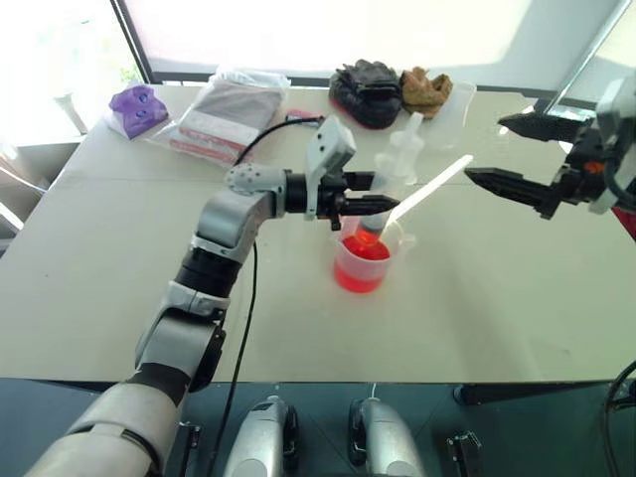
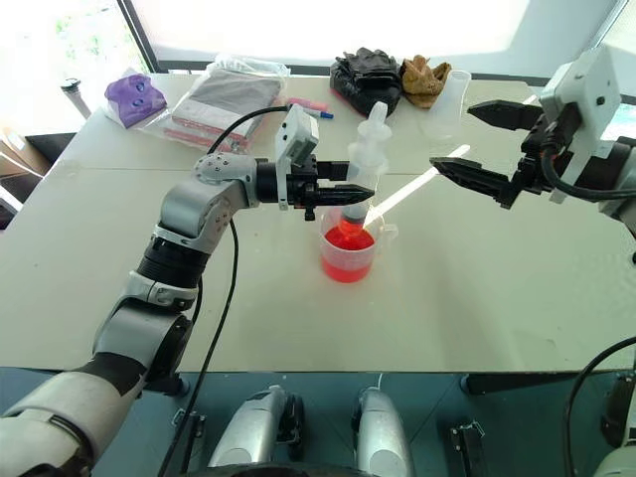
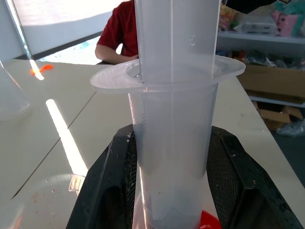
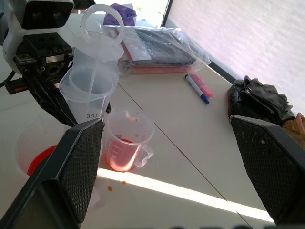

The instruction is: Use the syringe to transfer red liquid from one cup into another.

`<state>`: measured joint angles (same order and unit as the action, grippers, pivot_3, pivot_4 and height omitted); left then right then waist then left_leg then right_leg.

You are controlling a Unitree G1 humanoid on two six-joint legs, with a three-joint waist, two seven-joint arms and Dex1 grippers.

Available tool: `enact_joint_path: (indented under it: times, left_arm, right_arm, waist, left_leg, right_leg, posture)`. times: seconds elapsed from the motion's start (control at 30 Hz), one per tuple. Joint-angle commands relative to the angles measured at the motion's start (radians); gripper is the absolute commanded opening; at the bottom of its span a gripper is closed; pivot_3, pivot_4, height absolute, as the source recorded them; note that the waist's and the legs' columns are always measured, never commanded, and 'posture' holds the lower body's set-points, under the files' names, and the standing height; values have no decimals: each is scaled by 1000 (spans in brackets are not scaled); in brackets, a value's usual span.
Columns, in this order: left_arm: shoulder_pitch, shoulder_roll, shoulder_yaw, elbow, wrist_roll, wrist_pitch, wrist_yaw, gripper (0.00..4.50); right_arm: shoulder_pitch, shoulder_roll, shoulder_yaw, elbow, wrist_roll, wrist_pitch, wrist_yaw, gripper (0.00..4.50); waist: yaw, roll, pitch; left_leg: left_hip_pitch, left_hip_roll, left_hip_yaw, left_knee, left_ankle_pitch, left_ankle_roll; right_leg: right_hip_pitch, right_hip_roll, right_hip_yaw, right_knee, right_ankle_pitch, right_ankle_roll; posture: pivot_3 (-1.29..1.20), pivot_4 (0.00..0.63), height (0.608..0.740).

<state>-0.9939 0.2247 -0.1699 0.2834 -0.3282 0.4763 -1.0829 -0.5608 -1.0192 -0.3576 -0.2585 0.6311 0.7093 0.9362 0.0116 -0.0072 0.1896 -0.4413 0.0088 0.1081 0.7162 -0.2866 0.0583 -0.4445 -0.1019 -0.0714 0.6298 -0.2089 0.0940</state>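
- Syringe [image 2: 360, 174]: a large clear plastic barrel with a wide round flange and a white plunger standing out of the top; I have it upright over the tabletop [image 2: 497, 298], tip down in the larger cup.
- My left claw [image 2: 350, 195] reaches in level from the left and is clamped on the lower barrel; in the left wrist view both black fingers [image 3: 107, 191] press the clear tube just under the flange.
- Printed graduation marks run down the barrel, and the right wrist view shows "100" on it.
- Larger clear plastic beaker with a pour lip [image 2: 350, 253] stands right under the syringe, with translucent red liquid [image 2: 348, 260] filling its lower part; red also shows at the syringe's low end.
- Smaller clear plastic measuring cup [image 4: 125, 143] stands just beside the beaker, with a shallow layer of red at the bottom and red specks on its wall.
- My right claw [image 2: 457, 139] hangs to the right of the syringe, apart from it, with its fingers spread wide and nothing between them.
- A few red droplets [image 4: 116, 185] lie on the tabletop near the smaller cup.
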Motion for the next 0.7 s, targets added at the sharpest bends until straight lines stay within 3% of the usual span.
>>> enact_joint_path:
  times: [0.03, 0.27, 0.53, 0.7]
  left_arm:
    - [-62, 1, 42, -15, -35, 7, 0, 1567]
    - [-216, 14, 130, 82, -87, 22, 10, 1567]
    - [-438, 0, 205, 450, -52, -142, 31, 1567]
    - [-497, -11, 197, 639, 12, -294, 38, 1567]
  right_arm:
    - [-25, 2, -15, -22, 5, -27, -24, 4406]
    - [-30, 2, -19, -16, 5, -45, -44, 4406]
    - [-70, 25, 2, 31, -1, -85, -54, 4406]
    - [-90, 26, 15, 52, -16, -128, -55, 4406]
  waist:
    - [2, 0, 0]
    - [1, 0, 0]
    - [1, 0, 0]
    - [1, 0, 0]
  left_leg:
    - [0, 0, 0, 0, 0, -1]
    - [-1, 0, 0, 0, 1, -2]
    - [-1, 0, 0, 0, 0, 1]
    - [-1, 0, 1, 0, 0, 1]
  right_leg:
    - [0, 0, 0, 0, 0, 0]
    - [0, 1, -2, -1, 0, 0]
    - [0, 4, -2, -1, 0, 1]
    - [0, 4, -2, -1, 0, 1]
  posture:
    - [0, 150, 740]
    - [0, 150, 740]
    - [0, 150, 740]
    - [0, 150, 740]
